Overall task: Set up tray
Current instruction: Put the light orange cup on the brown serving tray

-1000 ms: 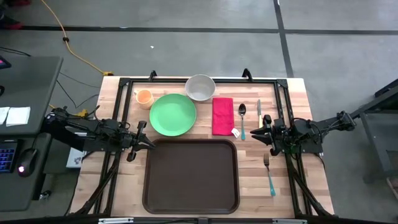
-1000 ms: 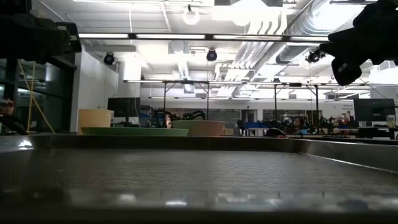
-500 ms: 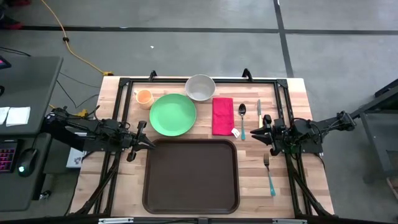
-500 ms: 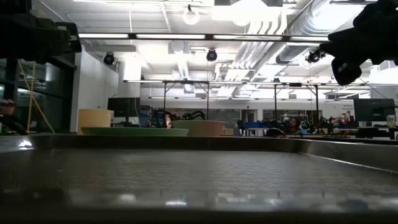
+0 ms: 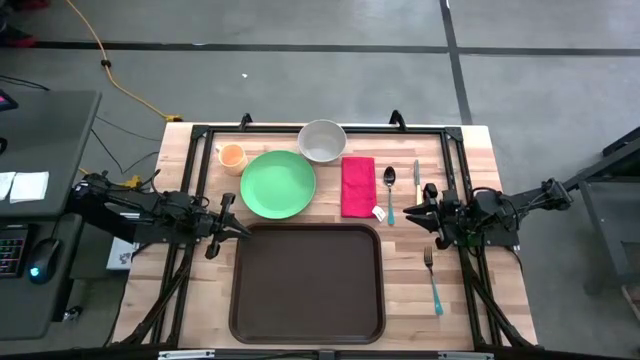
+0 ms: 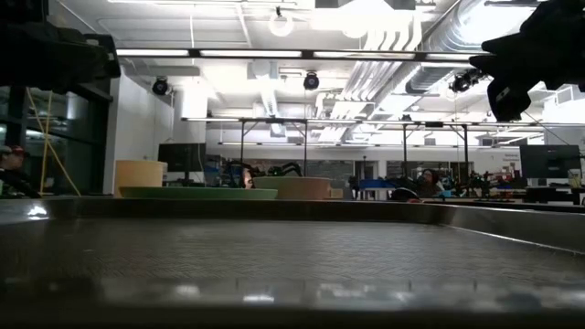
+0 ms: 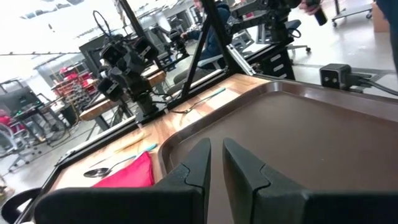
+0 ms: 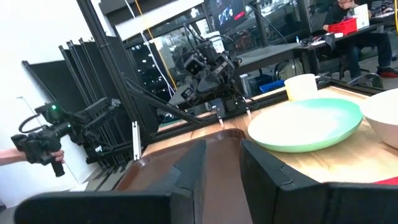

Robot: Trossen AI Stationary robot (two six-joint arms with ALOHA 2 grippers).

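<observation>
Beside the tray (image 5: 306, 283), left gripper (image 5: 236, 227), right gripper (image 5: 410, 213), fingers slightly parted, empty

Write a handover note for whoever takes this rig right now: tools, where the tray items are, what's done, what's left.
Left tool: empty, jaws slightly apart, hovering by the tray's far left corner.
Right tool: empty, slightly open, above the spoon and knife.
Tray is bare.
Green plate, bowl, orange cup and red napkin sit beyond it; fork lies to its right.
Done: nothing loaded.
Left: everything.
</observation>
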